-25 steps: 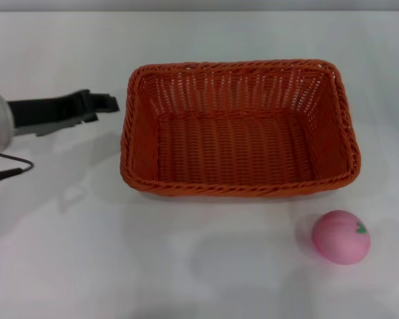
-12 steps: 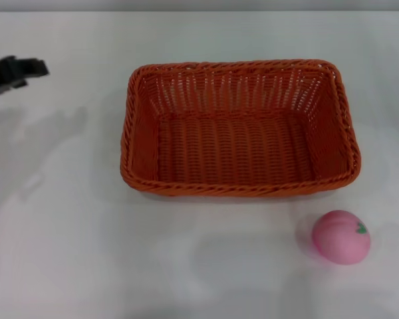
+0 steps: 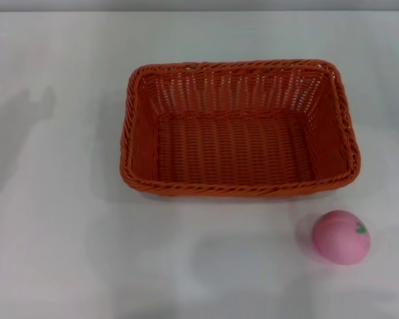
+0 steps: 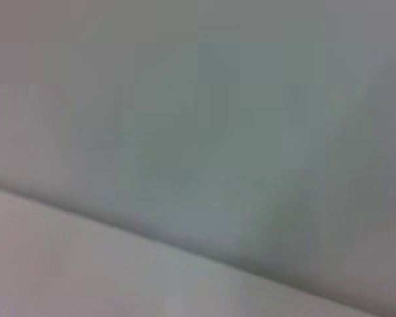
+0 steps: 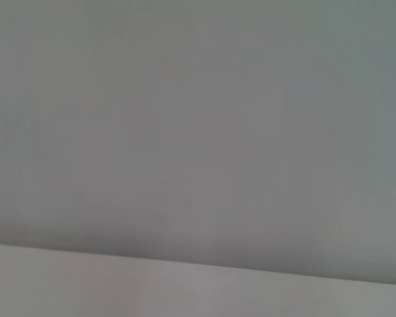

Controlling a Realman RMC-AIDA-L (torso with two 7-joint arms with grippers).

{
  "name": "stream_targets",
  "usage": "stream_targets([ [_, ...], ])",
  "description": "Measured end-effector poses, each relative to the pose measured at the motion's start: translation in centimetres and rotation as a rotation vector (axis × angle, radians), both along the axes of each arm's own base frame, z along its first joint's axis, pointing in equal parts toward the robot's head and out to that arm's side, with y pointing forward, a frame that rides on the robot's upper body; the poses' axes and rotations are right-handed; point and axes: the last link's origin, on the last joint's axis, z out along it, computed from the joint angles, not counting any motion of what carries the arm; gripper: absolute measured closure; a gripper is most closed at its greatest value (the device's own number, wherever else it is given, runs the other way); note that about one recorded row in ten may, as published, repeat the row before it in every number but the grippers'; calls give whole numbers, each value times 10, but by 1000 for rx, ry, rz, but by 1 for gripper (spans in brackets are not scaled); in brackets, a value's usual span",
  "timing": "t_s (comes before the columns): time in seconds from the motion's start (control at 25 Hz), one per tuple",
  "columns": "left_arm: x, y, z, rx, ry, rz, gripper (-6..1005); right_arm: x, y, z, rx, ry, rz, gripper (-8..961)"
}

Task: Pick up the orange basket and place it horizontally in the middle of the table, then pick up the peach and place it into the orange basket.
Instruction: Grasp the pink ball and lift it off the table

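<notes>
The left wrist view showed only two plain, featureless surfaces. A grey-green expanse filled most of the picture, and a paler, whitish band lay across one corner, the two meeting along a straight slanting edge. Whether the pale band was the worktop could not be told. No object or gripper appeared.

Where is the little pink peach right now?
In the head view the peach sits on the white table, on the robot's right, just in front of the orange basket's near right corner, not inside it.
</notes>
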Motion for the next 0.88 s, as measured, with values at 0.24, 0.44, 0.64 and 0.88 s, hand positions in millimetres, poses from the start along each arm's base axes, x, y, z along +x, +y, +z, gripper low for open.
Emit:
stream_targets([
  [0.24, -12, 5, 9, 94, 59, -16, 570, 2, -10, 5, 17, 43, 6, 95],
  [0.44, -21, 7, 13, 146, 91, -26, 570, 4, -19, 5, 26, 49, 6, 95],
  [0.64, -25, 7, 22, 208, 113, -58, 570, 1, -30, 7, 27, 83, 40, 95],
  [0.88, -29, 10, 22, 231, 117, -82, 570, -2, -44, 11, 17, 113, 89, 96],
])
